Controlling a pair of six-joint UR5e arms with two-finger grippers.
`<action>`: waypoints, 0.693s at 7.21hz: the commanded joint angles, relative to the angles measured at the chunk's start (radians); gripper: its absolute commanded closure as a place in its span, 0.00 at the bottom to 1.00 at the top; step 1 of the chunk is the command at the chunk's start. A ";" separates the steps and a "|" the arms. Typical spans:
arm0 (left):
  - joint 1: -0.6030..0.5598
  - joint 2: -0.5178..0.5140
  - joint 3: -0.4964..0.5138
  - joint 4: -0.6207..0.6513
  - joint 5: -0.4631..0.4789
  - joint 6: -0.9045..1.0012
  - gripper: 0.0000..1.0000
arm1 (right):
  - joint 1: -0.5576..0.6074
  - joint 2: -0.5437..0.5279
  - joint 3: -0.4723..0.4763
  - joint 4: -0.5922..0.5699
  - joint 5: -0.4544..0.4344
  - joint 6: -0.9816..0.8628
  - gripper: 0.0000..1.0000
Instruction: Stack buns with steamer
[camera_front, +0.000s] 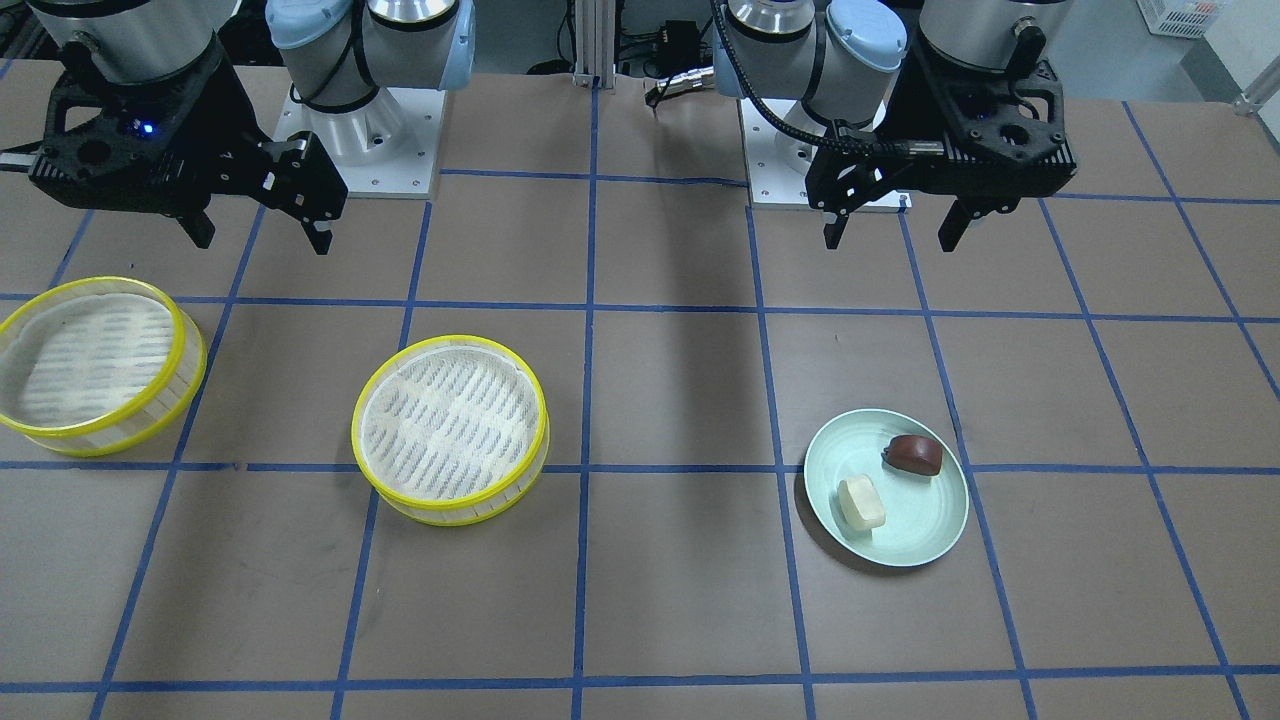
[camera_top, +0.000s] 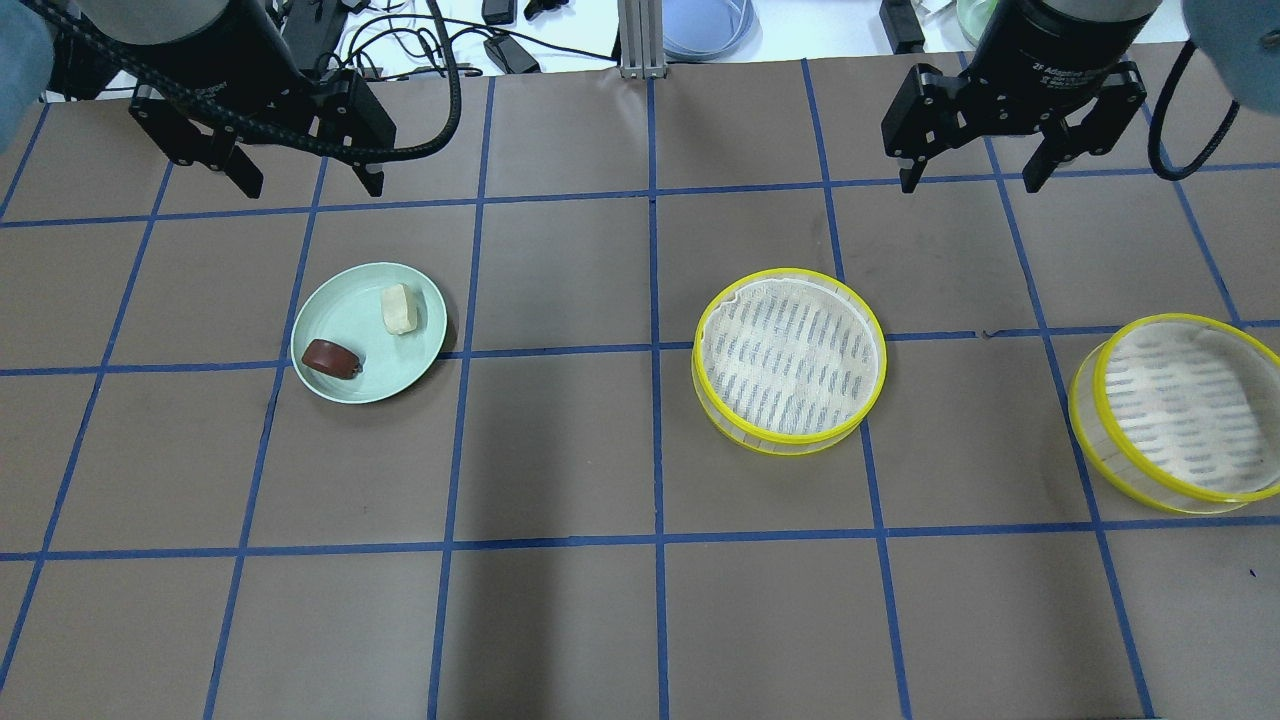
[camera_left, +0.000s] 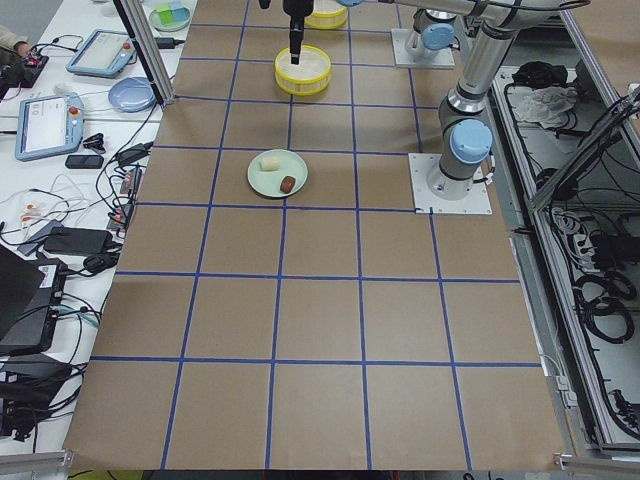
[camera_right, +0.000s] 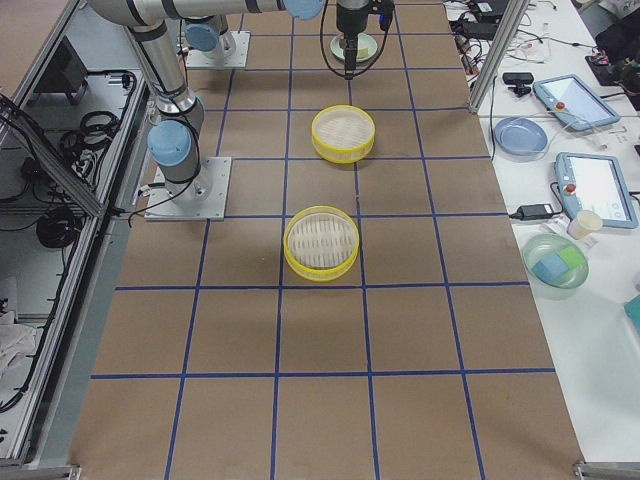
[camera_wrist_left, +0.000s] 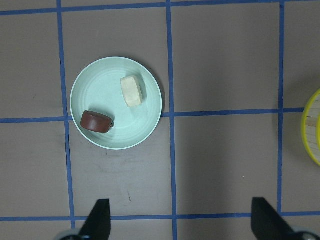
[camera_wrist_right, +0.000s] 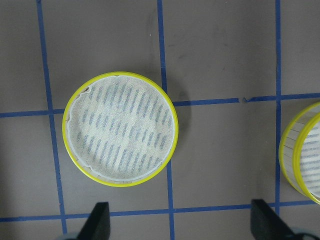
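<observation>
A pale cream bun (camera_top: 399, 308) (camera_front: 861, 501) (camera_wrist_left: 132, 91) and a dark reddish-brown bun (camera_top: 332, 358) (camera_front: 914, 454) (camera_wrist_left: 96, 121) lie on a pale green plate (camera_top: 350, 310) (camera_front: 915, 535) (camera_wrist_left: 102, 82). One yellow-rimmed steamer tray (camera_top: 789, 360) (camera_front: 451, 428) (camera_wrist_right: 120, 128) sits near the middle, empty. A second steamer tray (camera_top: 1180, 412) (camera_front: 95, 364) (camera_wrist_right: 305, 155) sits toward the robot's right, empty. My left gripper (camera_top: 305, 185) (camera_front: 895, 230) (camera_wrist_left: 180, 220) hangs open and empty above the table behind the plate. My right gripper (camera_top: 970, 180) (camera_front: 258, 235) (camera_wrist_right: 180, 220) hangs open and empty behind the middle tray.
The table is brown with a blue tape grid. Arm bases (camera_front: 360, 140) (camera_front: 800, 150) stand at the robot's edge. A side bench with tablets, cables and bowls (camera_right: 560, 180) runs along the far edge.
</observation>
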 joint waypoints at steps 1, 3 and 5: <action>0.002 0.000 -0.007 0.003 0.000 0.005 0.00 | 0.000 0.000 0.000 0.000 0.000 0.000 0.00; 0.029 -0.026 -0.011 0.038 0.001 0.069 0.00 | 0.000 0.000 0.000 0.000 0.000 0.000 0.00; 0.095 -0.073 -0.153 0.227 0.000 0.124 0.00 | 0.000 0.000 0.000 0.000 -0.003 -0.003 0.00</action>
